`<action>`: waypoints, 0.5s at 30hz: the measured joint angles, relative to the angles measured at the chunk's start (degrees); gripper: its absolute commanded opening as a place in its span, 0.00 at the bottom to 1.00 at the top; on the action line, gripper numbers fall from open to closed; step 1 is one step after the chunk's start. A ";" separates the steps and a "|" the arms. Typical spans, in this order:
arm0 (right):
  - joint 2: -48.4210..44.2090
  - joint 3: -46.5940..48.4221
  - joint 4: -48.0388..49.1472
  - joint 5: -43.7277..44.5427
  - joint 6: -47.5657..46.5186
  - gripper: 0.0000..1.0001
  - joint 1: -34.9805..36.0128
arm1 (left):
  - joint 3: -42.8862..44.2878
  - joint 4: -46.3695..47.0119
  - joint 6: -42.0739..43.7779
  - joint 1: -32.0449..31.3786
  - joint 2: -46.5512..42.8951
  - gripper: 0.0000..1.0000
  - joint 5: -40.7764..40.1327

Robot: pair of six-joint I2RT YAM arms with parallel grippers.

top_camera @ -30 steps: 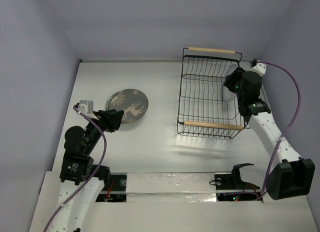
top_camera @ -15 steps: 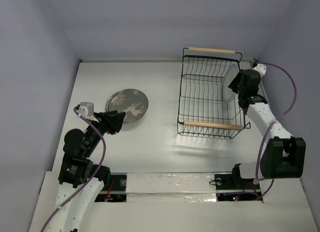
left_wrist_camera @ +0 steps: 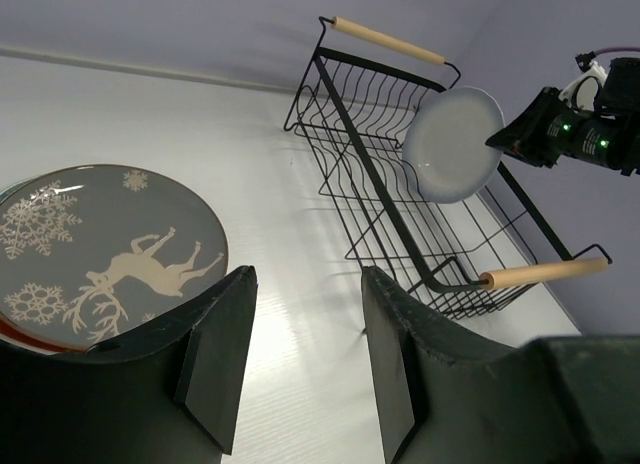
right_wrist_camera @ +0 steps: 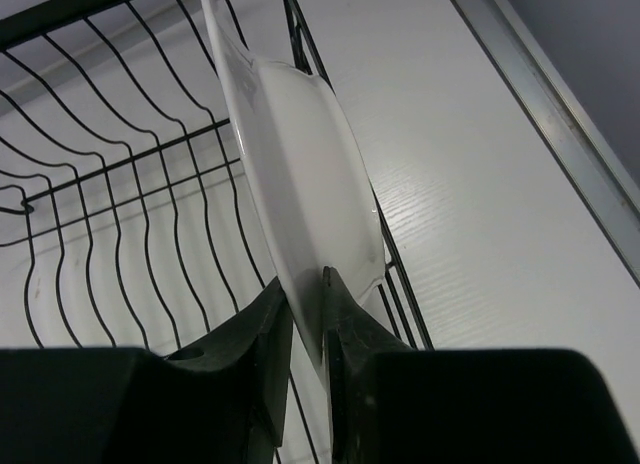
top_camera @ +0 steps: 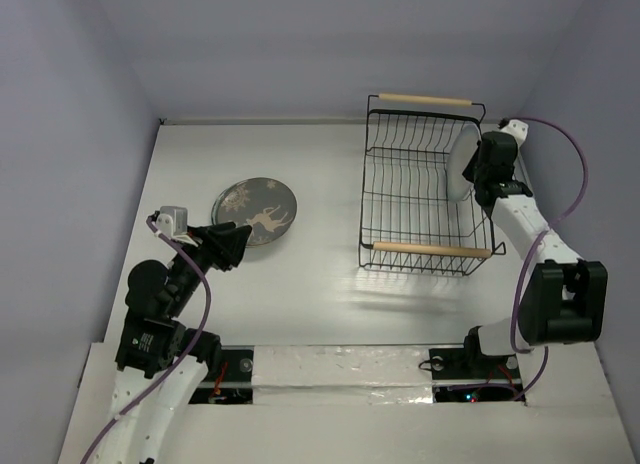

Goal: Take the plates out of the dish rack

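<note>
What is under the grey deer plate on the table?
A thin red rim peeks out beneath the grey deer plate, so at least one plate lies under it. The rest is covered; how many, I cannot tell.

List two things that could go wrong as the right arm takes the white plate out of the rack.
1. The right gripper pinches the white plate only at a thin strip of its rim, and the plate stands on edge. It may slip or swing in the grip and drop.
2. The plate hangs close to the wires on the right side of the rack. If it moves sideways before it is lifted clear, it could catch a wire and drag the rack.
</note>
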 measured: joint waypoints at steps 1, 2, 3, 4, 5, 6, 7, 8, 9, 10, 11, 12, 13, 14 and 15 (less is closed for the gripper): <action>-0.33 0.00 -0.66 0.00 -0.20 0.00 0.00 | 0.00 -0.04 0.00 0.00 0.00 0.43 0.02; -0.66 0.00 -1.33 -0.02 -0.42 0.00 0.00 | 0.00 -0.04 0.00 0.00 0.00 0.43 0.02; -1.07 0.00 -2.19 -0.09 -0.63 0.00 0.00 | 0.00 -0.02 0.00 0.00 0.00 0.43 0.02; -1.51 0.00 -2.91 -0.09 -0.92 0.00 0.02 | 0.00 -0.02 0.00 0.00 0.00 0.43 0.02; -2.03 0.00 -3.74 -0.02 -1.18 0.00 0.02 | 0.00 -0.02 0.00 0.00 0.00 0.43 0.02; -2.60 0.04 -4.72 0.37 -1.77 0.00 0.13 | 0.00 -0.02 0.00 0.00 0.00 0.43 0.02; -3.17 0.09 -5.55 1.05 -2.34 0.00 0.46 | 0.00 -0.02 0.00 0.00 0.00 0.43 0.02; -3.78 0.39 -6.84 1.57 -2.93 0.00 0.76 | 0.00 -0.02 0.00 0.00 0.00 0.43 0.02; -4.04 1.09 -8.35 2.32 -3.63 0.00 1.09 | 0.00 -0.02 0.00 0.00 0.00 0.43 0.02; -4.11 1.95 -9.49 2.91 -4.22 0.00 1.49 | 0.00 -0.02 0.00 0.00 0.00 0.43 0.02; -4.11 2.97 -10.67 3.87 -4.92 0.00 2.10 | 0.00 0.00 0.00 0.00 0.00 0.43 0.02; -4.02 4.09 -11.87 5.09 -5.68 0.00 2.95 | 0.00 -0.02 0.00 0.00 0.00 0.43 0.02; -4.00 5.11 -12.72 6.25 -6.40 0.00 3.72 | 0.00 -0.02 0.00 0.00 0.00 0.43 0.02; -4.00 6.05 -13.35 7.34 -6.99 0.00 4.46 | 0.00 -0.02 0.00 0.00 0.00 0.43 0.02; -4.00 6.88 -13.88 8.28 -7.45 0.00 5.05 | 0.00 -0.02 0.00 0.00 0.00 0.43 0.02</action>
